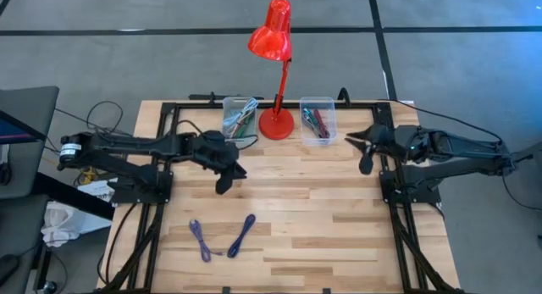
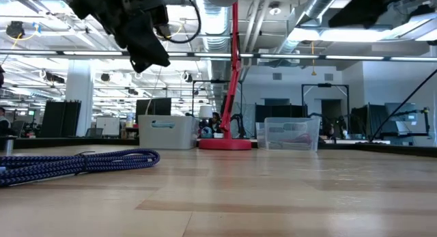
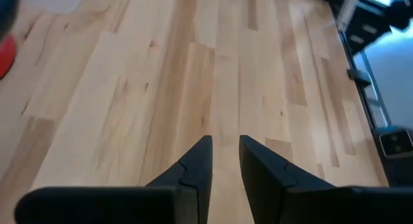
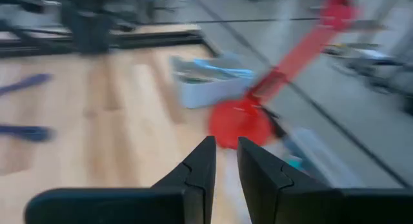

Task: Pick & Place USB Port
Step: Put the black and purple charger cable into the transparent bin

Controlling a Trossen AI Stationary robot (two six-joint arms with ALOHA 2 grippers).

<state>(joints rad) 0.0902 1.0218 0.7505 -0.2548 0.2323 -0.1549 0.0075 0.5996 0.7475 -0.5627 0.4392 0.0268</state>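
My fingers [image 3: 197, 166], matt black plastic with sharp moulded edges, hang over a counter [image 1: 322, 218] of pale wooden planks, smooth and lightly sheened, grain and small knots showing. Two braided cables [image 1: 222, 237] lie on it, their woven cloth-like sheath purple-blue and rough-looking. The lamp [image 1: 273, 40] wears a glossy, opaque red shade, with a red stem and a shiny round base. Two bins [image 1: 317, 119] of clear plastic stand beside it. A black metal frame [image 1: 159, 185], matt, edges the wood. The floor [image 1: 474, 57] beyond looks like dull grey concrete.
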